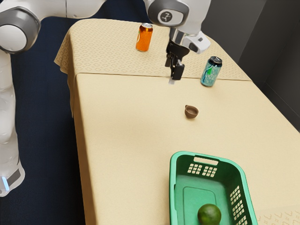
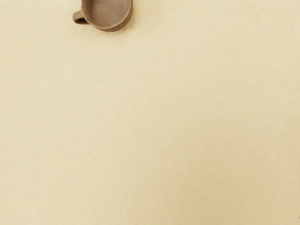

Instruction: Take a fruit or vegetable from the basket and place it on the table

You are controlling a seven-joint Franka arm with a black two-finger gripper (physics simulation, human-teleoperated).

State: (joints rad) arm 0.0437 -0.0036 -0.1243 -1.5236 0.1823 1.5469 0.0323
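The basket [image 1: 173, 187] is green, the cup [image 1: 191, 112] brown, and the tablecloth [image 1: 126, 122] cream with a patterned band.

two drink cans [image 1: 144, 38], one cup [image 1: 191, 112], one basket [image 1: 173, 187], one green fruit [image 1: 209, 214], one table [image 1: 126, 131], one robot arm [image 1: 70, 5]

An orange can [image 1: 144, 38] stands upright on the exterior view's left of the gripper [image 1: 175, 74]; a teal can [image 1: 211, 72] with a black top stands on its other side, nearer to it; a small brown cup [image 1: 191, 112] sits upright, lower in that view than the gripper, its handle [image 2: 76, 15] jutting from one side; well beyond the gripper, on the exterior view's right, rises a dark grey wall [image 1: 274, 56].
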